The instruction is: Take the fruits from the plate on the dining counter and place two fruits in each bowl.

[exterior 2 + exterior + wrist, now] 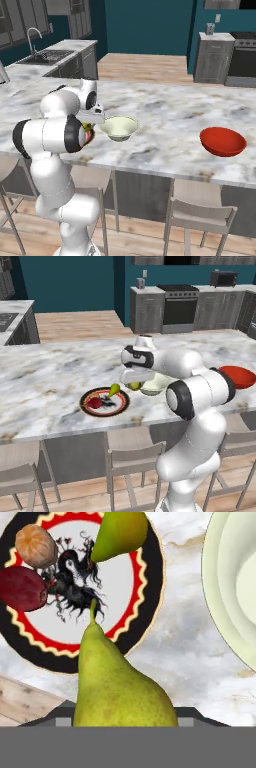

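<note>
The hand [134, 385] grips a yellow-green pear [120, 687], bottom centre of the hand view, lifted clear for carrying to the cream bowl [235, 587] at right. On the plate [145, 619], upper left on the bench [195, 662], remain three fruits.

Base views flank counter [50, 381]; hand view close overhead.

On your marble worktop [165, 112] the cream-white bowl [119, 127] sits just beside the arm's hand, and the red bowl [223, 141] stands well apart to its right. A yellow-green fruit [89, 129] shows partly behind the arm's elbow.
</note>
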Controlling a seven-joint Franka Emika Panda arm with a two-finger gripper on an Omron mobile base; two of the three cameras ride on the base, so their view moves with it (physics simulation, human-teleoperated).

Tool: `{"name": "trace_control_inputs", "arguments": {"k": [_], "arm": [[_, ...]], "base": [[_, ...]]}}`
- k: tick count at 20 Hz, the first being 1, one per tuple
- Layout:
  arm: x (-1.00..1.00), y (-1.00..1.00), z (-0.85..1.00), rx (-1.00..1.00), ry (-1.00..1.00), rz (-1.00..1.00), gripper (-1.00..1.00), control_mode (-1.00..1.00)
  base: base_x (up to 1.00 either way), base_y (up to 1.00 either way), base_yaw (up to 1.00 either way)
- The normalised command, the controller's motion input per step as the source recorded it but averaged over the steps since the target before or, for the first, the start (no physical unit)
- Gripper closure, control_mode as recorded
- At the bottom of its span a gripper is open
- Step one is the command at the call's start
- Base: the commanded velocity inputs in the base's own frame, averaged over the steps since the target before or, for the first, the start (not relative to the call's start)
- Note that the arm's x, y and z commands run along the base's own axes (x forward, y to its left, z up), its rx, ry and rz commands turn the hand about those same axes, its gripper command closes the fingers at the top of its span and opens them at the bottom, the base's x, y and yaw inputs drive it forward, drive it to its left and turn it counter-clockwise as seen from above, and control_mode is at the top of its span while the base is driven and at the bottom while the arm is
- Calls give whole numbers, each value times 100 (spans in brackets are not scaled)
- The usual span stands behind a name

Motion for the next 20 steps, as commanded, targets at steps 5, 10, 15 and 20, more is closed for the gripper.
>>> {"name": "trace_control_inputs", "arguments": {"k": [5, 10, 15, 20], "arm": [[3, -36, 11, -5, -12, -8, 100, -100], [42, -56, 2, -2, -2, -15, 100, -100], [57, -66, 0, 0, 5, -14, 100, -100], [42, -27, -21, -1, 4, -6, 100, -100]], "base": [[0, 0, 0], [0, 0, 0], [0, 0, 0], [0, 0, 0]]}}
